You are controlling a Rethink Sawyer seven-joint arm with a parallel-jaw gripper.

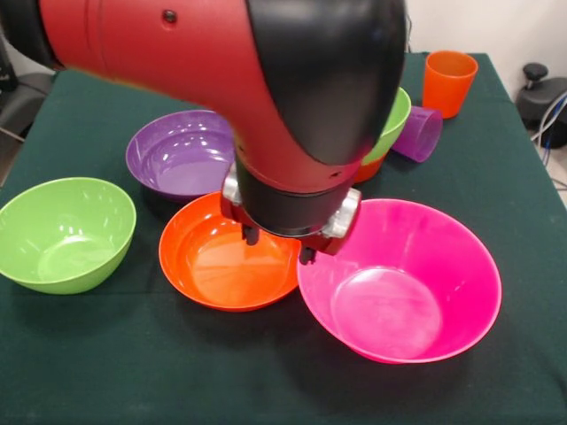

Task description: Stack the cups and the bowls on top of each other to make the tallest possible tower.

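Purple cup (418, 134) lies sideways (mouth facing right) beside orange cup (448, 82).

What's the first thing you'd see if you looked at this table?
The big red and black robot arm fills the top of the picture, reaching down over the middle of the table. Right under it sit two shiny bowls side by side: an orange bowl and, at the lower right, a huge pink bowl. A green bowl sits alone at the left, and a purple bowl lies behind the orange one.
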